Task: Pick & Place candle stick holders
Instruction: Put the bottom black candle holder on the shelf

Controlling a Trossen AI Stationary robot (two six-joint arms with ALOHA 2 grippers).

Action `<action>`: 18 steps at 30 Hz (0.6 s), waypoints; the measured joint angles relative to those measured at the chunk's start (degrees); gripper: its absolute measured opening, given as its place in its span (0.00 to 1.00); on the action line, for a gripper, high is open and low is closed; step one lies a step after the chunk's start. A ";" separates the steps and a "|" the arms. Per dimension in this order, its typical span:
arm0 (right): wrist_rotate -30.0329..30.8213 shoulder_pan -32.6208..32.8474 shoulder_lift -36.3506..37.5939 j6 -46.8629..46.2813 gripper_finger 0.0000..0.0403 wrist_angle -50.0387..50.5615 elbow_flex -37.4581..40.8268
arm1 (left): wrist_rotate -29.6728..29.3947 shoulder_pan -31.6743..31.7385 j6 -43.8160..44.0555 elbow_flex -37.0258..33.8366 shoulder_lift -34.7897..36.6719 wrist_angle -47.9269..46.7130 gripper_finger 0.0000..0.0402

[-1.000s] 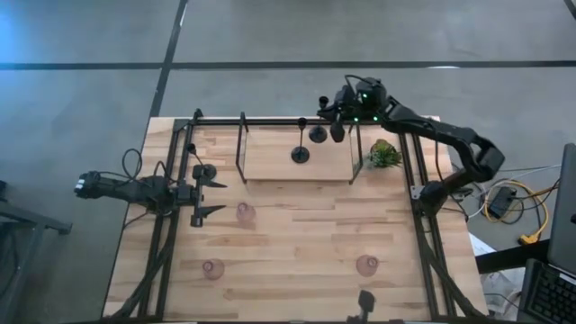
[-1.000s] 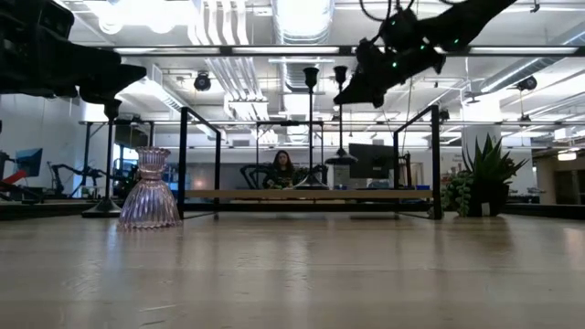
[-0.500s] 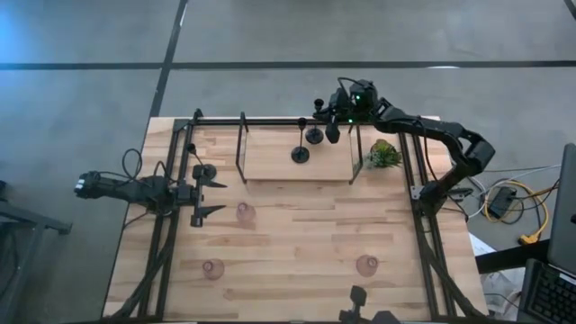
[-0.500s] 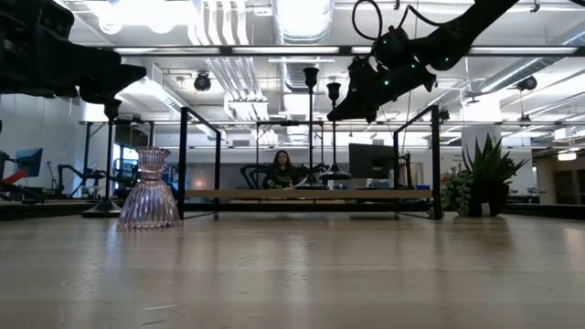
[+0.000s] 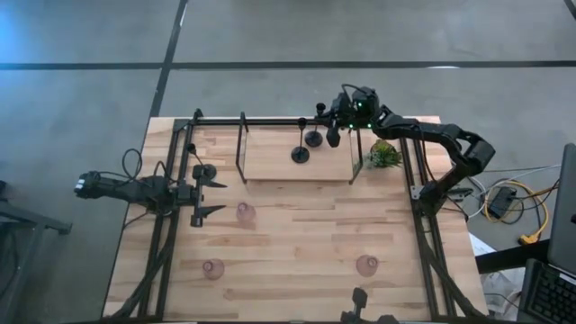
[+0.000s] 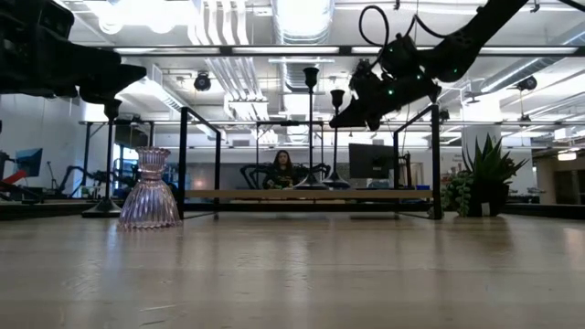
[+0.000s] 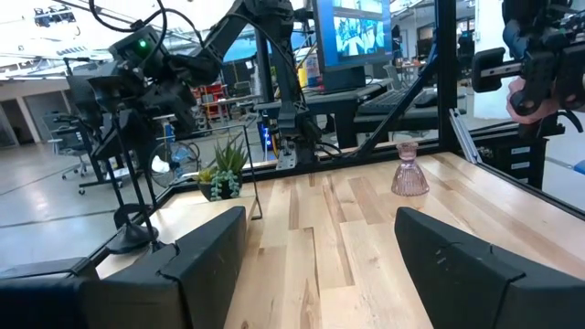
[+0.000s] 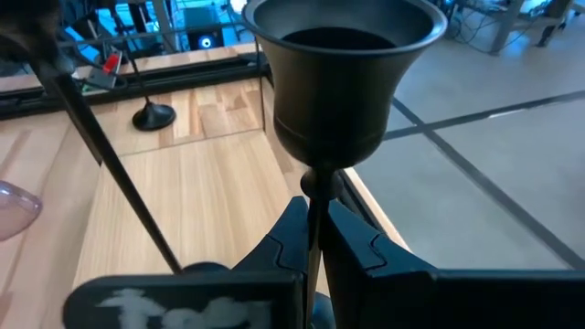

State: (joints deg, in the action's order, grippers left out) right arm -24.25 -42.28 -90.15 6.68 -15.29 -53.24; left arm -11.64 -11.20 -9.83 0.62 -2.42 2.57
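Observation:
My right gripper (image 5: 326, 112) is shut on a slim black candle stick holder (image 6: 336, 137), over the raised wooden shelf (image 5: 270, 162) at the table's far side. A second black holder (image 5: 300, 155) stands on its round base on the shelf just beside it. A third black holder (image 5: 204, 171) stands on the table by my left gripper (image 5: 214, 196), which is open and empty at the left. Three pink glass holders (image 5: 244, 212) (image 5: 212, 268) (image 5: 366, 265) stand on the table. My right gripper pinches the holder's thin stem (image 8: 315, 215) between its two fingers, just below the cup (image 8: 343, 73). The fingers slant down from the table's far right and lie across the stem. The holder is upright, its round base (image 6: 335, 184) level with the shelf board; whether it rests there I cannot tell.
A small green plant (image 5: 384, 155) stands right of the shelf. The shelf's black frame posts (image 6: 184, 160) (image 6: 435, 160) rise at its ends. A black rail (image 5: 270, 121) runs along the far edge. A person (image 6: 282, 170) sits in the room behind.
My right gripper has gone down and slightly toward the table's left, still shut on the black holder. The holder has stayed upright, and its base has come down from well above the shelf to the level of the shelf board, beside the second black holder.

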 joint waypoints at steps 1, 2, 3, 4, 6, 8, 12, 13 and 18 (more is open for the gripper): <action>0.00 0.00 0.00 0.00 0.02 0.04 0.09 | 0.00 -0.02 -0.01 0.00 0.00 0.01 0.71; 0.00 0.00 0.00 0.01 0.02 0.02 0.10 | 0.02 -0.02 0.01 0.00 0.00 0.02 0.71; 0.00 0.00 0.00 0.05 0.02 -0.01 0.10 | 0.02 -0.02 0.01 0.00 0.00 0.02 0.71; 0.00 0.00 0.00 0.11 0.02 -0.02 0.10 | 0.00 -0.02 0.00 0.00 0.00 0.01 0.71; 0.00 0.00 0.00 0.01 0.02 0.00 0.12 | 0.00 -0.02 -0.01 0.00 0.00 0.02 0.71; 0.00 0.00 0.00 -0.25 0.02 0.00 0.12 | 0.00 -0.02 -0.01 0.00 0.00 0.02 0.71; 0.02 0.00 0.00 -0.24 0.02 0.00 0.12 | 0.01 -0.02 0.00 0.00 0.00 0.01 0.71; 0.02 0.02 0.02 -0.26 0.02 0.06 0.12 | 0.01 -0.02 0.01 0.00 0.00 0.02 0.71; 0.03 0.40 -0.84 0.24 0.02 0.04 0.13 | 0.02 -0.02 -0.02 0.00 0.00 0.02 0.71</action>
State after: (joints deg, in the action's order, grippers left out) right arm -24.22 -41.88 -90.99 6.92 -15.25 -53.11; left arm -11.62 -11.22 -9.85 0.62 -2.42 2.59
